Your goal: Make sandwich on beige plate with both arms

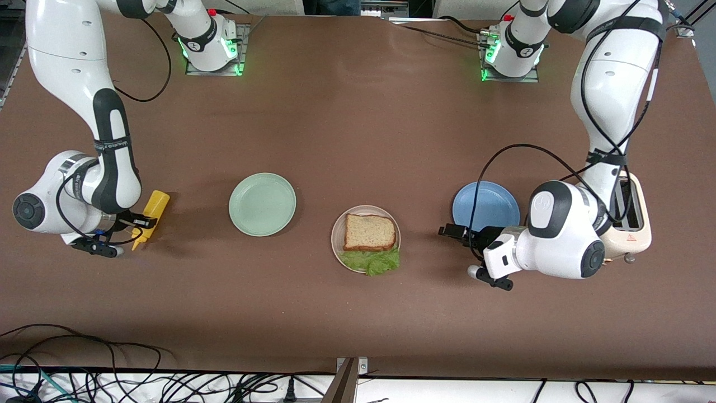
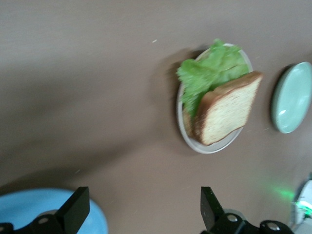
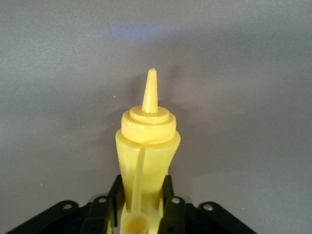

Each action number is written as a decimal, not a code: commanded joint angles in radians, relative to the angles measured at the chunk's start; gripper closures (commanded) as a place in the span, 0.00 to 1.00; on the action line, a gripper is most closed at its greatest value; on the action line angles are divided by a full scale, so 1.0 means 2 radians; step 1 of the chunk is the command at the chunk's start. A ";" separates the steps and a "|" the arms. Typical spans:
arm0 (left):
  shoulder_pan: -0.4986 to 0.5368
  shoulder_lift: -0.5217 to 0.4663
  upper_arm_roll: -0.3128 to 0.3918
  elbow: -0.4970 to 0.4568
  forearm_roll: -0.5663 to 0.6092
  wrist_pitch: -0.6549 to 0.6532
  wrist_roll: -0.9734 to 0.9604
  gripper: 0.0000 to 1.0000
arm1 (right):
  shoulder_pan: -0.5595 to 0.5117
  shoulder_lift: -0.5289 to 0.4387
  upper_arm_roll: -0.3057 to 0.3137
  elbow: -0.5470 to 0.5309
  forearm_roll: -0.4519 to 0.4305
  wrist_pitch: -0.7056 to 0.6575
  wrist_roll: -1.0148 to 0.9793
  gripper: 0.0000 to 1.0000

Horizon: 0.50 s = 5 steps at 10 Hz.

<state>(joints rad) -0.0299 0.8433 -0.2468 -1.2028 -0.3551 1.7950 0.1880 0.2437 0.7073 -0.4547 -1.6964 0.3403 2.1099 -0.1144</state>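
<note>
On the brown table (image 1: 358, 129), near the middle, sat the beige plate (image 1: 337, 242) with the sandwich (image 1: 368, 233) on it: a square brown bread slice (image 1: 368, 232) lay on top, and a ruffled green lettuce leaf (image 1: 371, 261) poked out from under it over the plate's edge nearer the front camera. From the left wrist view a second slice seemed to lie beneath the lettuce, so the sandwich looked assembled and the stacking looked done, though the lower slice was mostly hidden. A mint green plate (image 1: 262, 204) sat bare toward the right arm's end, and a blue plate (image 1: 485, 206) sat bare toward the left arm's end, with a cream toaster (image 1: 633, 224) just beside it. The left gripper (image 1: 454, 232) hovered well above the table by the blue plate's edge, its fingers (image 2: 75, 210) spread wide apart and holding nothing, pointed toward the sandwich. The right gripper (image 1: 144, 223) was well apart from the plates at its own end of the table, its fingers closed around a yellow squeeze bottle (image 1: 151, 215) whose nozzle pointed away from the wrist. Judging from this, the bread and lettuce were already in place on the right plate; what might remain was at most a squeeze of sauce or setting the bottle down and drawing both arms clear, and nothing showed whether sauce had gone on
</note>
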 commanded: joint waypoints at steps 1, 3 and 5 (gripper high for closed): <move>-0.002 -0.025 0.001 -0.008 0.055 -0.027 -0.030 0.00 | 0.008 -0.007 -0.004 -0.008 -0.010 0.005 0.009 1.00; -0.001 -0.025 0.005 -0.008 0.056 -0.032 -0.041 0.00 | 0.012 -0.021 -0.004 -0.007 -0.010 0.000 0.007 1.00; 0.003 -0.022 0.008 -0.011 0.056 -0.032 -0.043 0.00 | 0.012 -0.084 -0.003 -0.008 -0.012 -0.044 -0.031 1.00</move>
<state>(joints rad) -0.0293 0.8123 -0.2319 -1.2080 -0.2742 1.7420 0.1218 0.2610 0.6619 -0.4573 -1.6863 0.3376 2.0907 -0.1337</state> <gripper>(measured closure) 0.000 0.784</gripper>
